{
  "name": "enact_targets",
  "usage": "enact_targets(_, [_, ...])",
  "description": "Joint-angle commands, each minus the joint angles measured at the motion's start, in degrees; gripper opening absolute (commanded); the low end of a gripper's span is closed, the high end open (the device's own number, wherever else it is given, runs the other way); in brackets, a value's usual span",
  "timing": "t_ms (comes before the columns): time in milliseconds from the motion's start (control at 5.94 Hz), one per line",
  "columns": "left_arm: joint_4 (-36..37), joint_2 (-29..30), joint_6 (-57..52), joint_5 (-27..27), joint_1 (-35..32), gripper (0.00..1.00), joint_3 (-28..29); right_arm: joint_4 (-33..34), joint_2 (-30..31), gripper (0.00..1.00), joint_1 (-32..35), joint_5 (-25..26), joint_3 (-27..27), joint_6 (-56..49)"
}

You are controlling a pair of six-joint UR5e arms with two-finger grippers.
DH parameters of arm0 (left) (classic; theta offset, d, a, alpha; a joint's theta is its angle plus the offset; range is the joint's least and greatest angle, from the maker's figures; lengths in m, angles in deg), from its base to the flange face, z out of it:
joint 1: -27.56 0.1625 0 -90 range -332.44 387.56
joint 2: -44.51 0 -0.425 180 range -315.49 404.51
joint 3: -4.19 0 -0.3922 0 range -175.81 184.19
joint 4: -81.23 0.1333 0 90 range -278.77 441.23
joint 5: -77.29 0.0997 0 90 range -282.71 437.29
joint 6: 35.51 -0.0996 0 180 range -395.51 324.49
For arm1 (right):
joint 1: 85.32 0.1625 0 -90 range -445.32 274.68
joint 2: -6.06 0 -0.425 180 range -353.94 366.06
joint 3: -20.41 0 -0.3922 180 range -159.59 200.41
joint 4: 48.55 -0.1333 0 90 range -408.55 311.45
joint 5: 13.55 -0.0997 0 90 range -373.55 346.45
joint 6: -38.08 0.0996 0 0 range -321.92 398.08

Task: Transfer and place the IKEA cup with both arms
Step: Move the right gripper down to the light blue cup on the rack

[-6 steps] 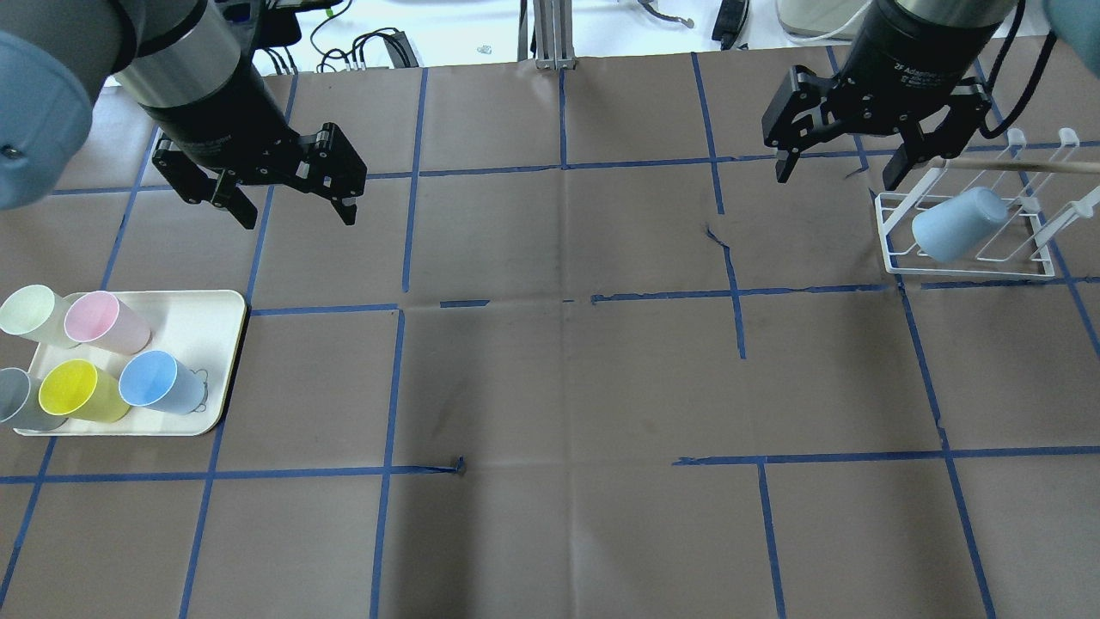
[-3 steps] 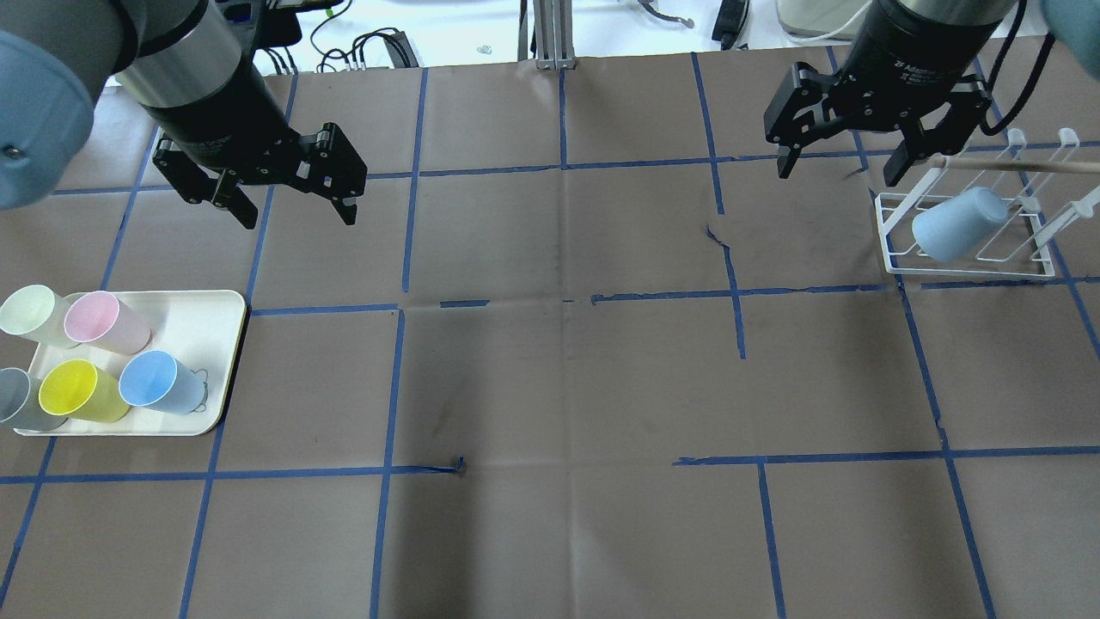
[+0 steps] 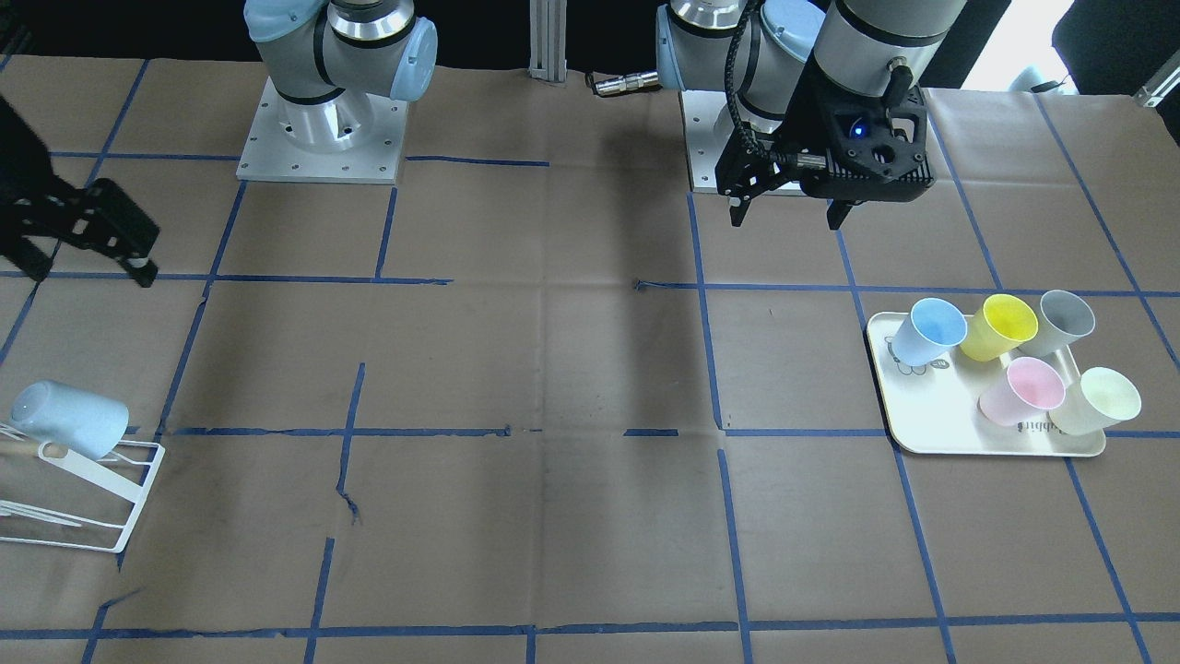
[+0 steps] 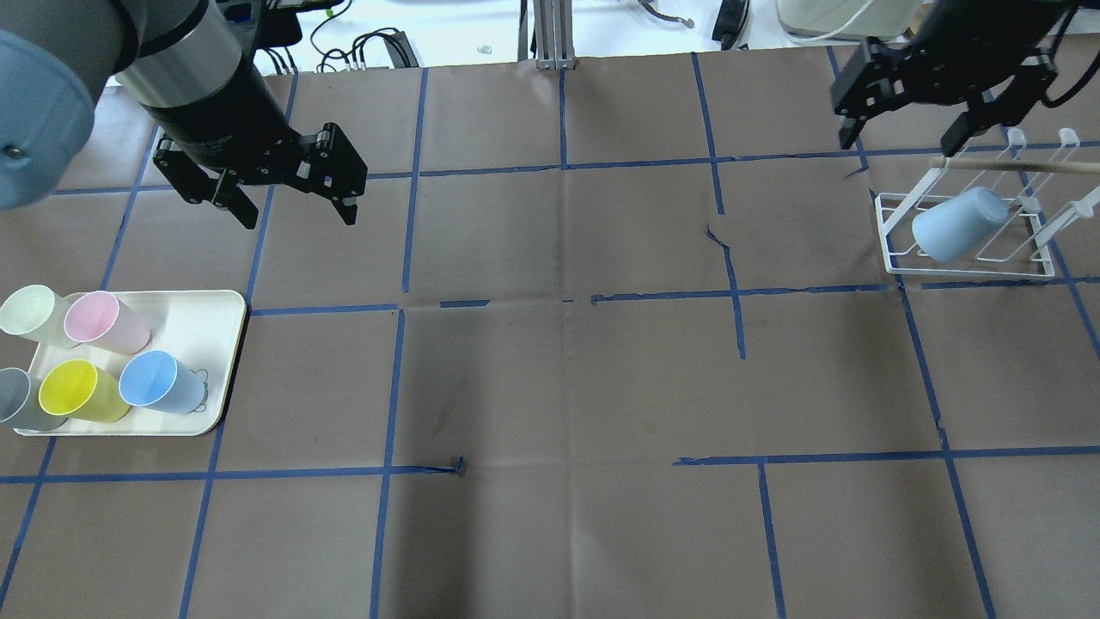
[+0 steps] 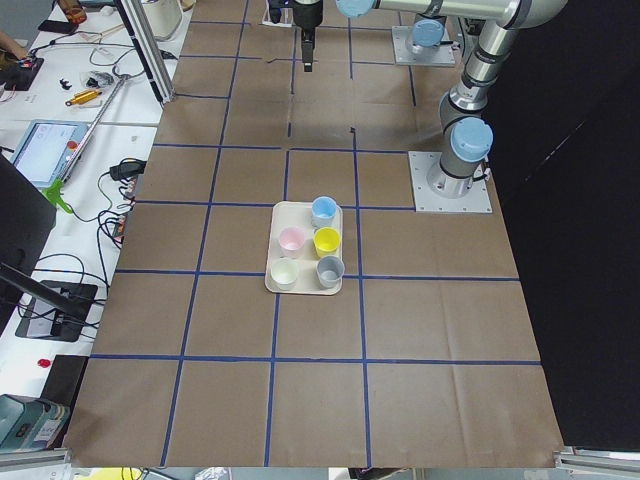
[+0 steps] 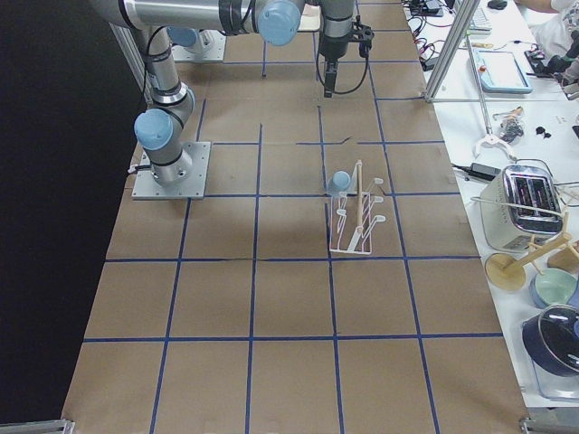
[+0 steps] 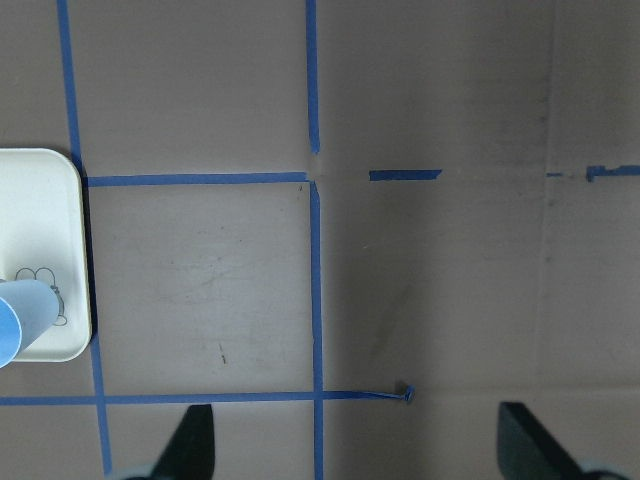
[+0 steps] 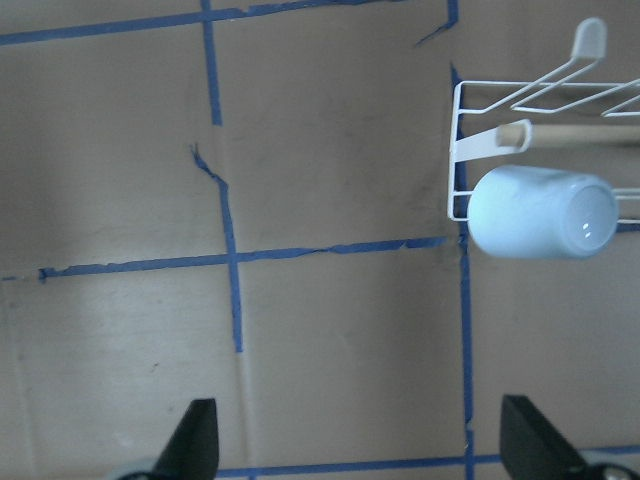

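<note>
A pale light-blue IKEA cup [image 4: 954, 225] lies tilted, mouth down, on a peg of the white wire rack [image 4: 894, 258] at the far right; it also shows in the right wrist view [image 8: 540, 212] and the front view [image 3: 69, 420]. A second blue cup [image 4: 159, 383] stands upright on the cream tray [image 4: 215, 327] at the left. My right gripper [image 4: 898, 146] is open and empty, above and behind the rack, apart from the cup. My left gripper [image 4: 298, 219] is open and empty, above the table behind the tray.
On the tray also stand a pink cup [image 4: 103, 320], a yellow cup [image 4: 77, 389], a pale green cup [image 4: 30, 314] and a grey cup [image 4: 17, 400]. A wooden rod [image 4: 1023, 163] runs along the rack's top. Blue tape lines cross the brown table.
My right gripper has moved sideways to the far right, closer to the cup on the rack, still open. The left arm and all cups have not moved.
</note>
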Motion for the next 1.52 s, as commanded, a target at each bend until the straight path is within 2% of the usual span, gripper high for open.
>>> enact_targets(0, [0.0,0.1,0.0,0.0,0.0,0.98,0.0,4.0,-3.2,1.0,-7.5,-0.1,0.1,-11.9])
enact_targets(505, [0.0,0.1,0.0,0.0,0.0,0.98,0.0,8.6,-10.2,1.0,-9.3,-0.1,2.1,-18.7])
enact_targets(842, [0.0,0.1,0.0,0.0,-0.1,0.98,0.0,13.0,-11.3,1.0,-9.4,-0.1,7.0,-19.1])
enact_targets(1011, [0.0,0.1,0.0,0.0,-0.1,0.98,0.0,18.3,-11.3,1.0,-9.5,0.0,10.5,-21.2])
enact_targets(1347, [0.0,0.1,0.0,0.0,-0.1,0.98,0.0,21.1,-11.4,1.0,-9.5,0.2,12.3,-21.7])
